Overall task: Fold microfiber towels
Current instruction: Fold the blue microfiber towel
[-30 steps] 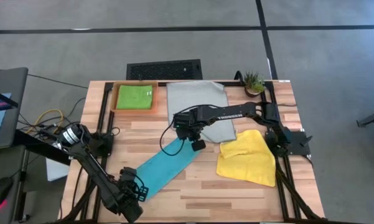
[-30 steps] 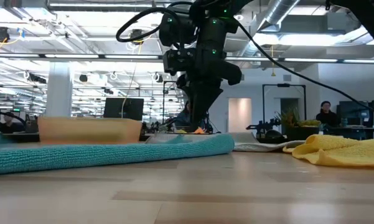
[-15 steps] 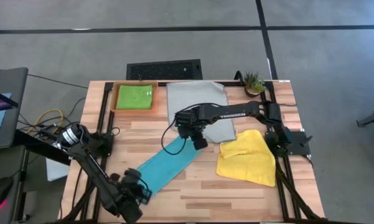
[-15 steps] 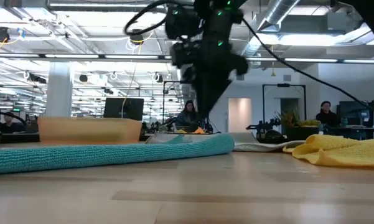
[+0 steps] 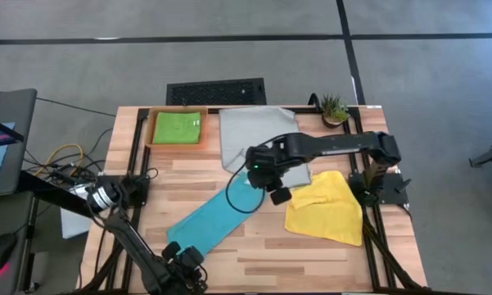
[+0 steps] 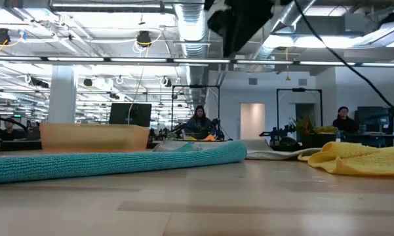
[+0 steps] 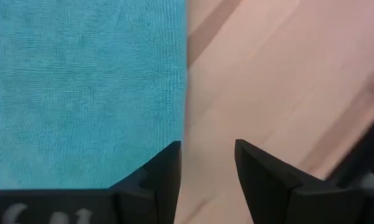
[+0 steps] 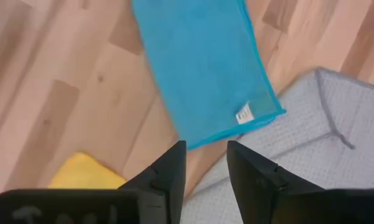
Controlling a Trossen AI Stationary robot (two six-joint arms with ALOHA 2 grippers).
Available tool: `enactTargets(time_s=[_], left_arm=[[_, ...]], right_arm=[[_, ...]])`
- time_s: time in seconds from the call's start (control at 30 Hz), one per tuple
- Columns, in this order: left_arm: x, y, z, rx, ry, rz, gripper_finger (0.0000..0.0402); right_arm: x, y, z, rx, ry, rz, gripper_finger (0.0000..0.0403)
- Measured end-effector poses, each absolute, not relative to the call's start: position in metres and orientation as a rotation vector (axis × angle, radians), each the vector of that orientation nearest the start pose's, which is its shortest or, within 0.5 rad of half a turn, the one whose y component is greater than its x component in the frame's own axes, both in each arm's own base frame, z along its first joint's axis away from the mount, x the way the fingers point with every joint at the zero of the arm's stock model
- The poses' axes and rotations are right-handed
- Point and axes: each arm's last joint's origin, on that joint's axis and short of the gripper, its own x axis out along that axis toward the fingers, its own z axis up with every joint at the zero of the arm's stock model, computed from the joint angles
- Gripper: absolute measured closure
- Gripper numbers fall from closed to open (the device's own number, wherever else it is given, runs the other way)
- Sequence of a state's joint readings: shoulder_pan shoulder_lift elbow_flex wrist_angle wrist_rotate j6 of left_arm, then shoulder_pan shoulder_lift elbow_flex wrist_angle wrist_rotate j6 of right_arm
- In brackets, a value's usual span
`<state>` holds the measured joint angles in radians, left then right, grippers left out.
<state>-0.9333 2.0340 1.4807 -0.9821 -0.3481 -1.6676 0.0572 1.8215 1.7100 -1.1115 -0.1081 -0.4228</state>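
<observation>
The sky blue towel [image 5: 217, 209] lies folded as a long strip, slanting across the middle of the table; it also shows in the low view [image 6: 118, 160]. My left gripper [image 7: 208, 168] is open, off the strip's near end by the table's near edge [image 5: 187, 262], and touches nothing. My right gripper [image 8: 206, 163] is open and raised above the strip's far end [image 5: 274, 187], whose white label [image 8: 244, 114] shows. The grey towel [image 5: 258, 139] lies flat at the far middle. The yellow towel [image 5: 326, 205] lies crumpled at the right. The lime green towel [image 5: 178, 129] lies folded in the tray.
An orange tray [image 5: 153, 141] stands at the far left. A small potted plant [image 5: 334, 108] stands at the far right corner. Bare wood shows along the near edge [image 5: 270, 262]. Black frame rails run along both table sides.
My right gripper has risen off the blue towel's far end, nearly out of the low view, and gone toward the table's right edge. My left gripper has drawn back from the towel's near end toward the near edge. The blue strip has stayed flat in place.
</observation>
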Motion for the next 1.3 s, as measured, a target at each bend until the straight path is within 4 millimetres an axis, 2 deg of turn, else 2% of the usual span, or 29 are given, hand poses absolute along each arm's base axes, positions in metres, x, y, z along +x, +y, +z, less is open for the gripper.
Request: enactTargets(time_s=[0.13,0.37,0.57,0.77,1.0,1.13,1.2,1.3], left_arm=[[0.237,-0.302,0.154,-0.471,1.159,0.607,0.026],[0.234,-0.3,0.152,-0.459,1.199,0.643,0.026],[0.23,-0.297,0.165,-0.417,1.28,0.713,0.026],[0.231,-0.299,0.18,-0.41,1.281,0.738,0.026],[0.228,-0.309,0.189,-0.484,1.255,0.733,0.026],[0.221,-0.321,0.199,-0.635,1.197,0.788,0.026],[0.216,-0.329,0.207,-0.721,1.13,0.801,0.026],[0.206,-0.341,0.217,-0.827,1.002,0.801,0.026]], right_arm=[[0.36,0.034,0.314,-0.339,1.129,0.405,0.0263],[0.359,0.048,0.315,-0.352,1.113,0.43,0.0264],[0.36,0.05,0.314,-0.356,1.109,0.434,0.0266],[0.36,0.05,0.314,-0.356,1.108,0.434,0.0264],[0.36,0.05,0.314,-0.355,1.112,0.434,0.0265],[0.357,0.048,0.313,-0.272,1.141,0.451,0.0265],[0.357,0.046,0.307,-0.223,1.149,0.494,0.0266],[0.354,0.043,0.288,-0.207,1.187,0.526,0.027]])
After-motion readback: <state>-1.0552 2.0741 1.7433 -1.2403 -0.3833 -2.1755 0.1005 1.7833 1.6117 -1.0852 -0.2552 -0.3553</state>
